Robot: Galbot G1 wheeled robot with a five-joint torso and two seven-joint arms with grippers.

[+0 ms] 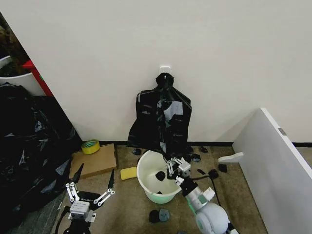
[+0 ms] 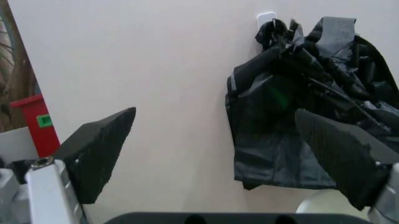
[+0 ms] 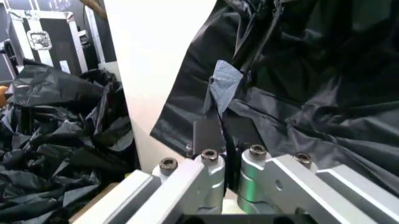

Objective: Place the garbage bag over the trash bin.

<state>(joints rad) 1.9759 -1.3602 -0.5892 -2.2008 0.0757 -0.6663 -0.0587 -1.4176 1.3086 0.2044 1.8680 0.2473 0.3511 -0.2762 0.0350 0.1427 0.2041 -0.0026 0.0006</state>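
Two grippers: from the head, our right gripper (image 1: 171, 167) pinches the garbage bag (image 1: 161, 119) hanging above the bin (image 1: 146, 187); our left gripper (image 1: 90, 187) waits, spread. At the right wrist, we should keep that pinch firm.

A white wall (image 1: 146, 44) fills the upper part of the head view, with a small white hook (image 1: 165, 67) at its centre. At far left a big heap of black sheeting (image 1: 29, 146) spreads down the frame; above it sit a red post (image 1: 38, 75) and a white tub (image 1: 17, 80). Lower left of centre lies a cardboard sheet (image 1: 95, 162) with a roll of yellow tape (image 1: 90, 146) on its top edge — a yellow sponge (image 1: 128, 173) lies just right of it. At right a white panel (image 1: 278, 161) slants down the frame. Small dark scraps (image 1: 213, 173) dot the tan floor (image 1: 126, 204).
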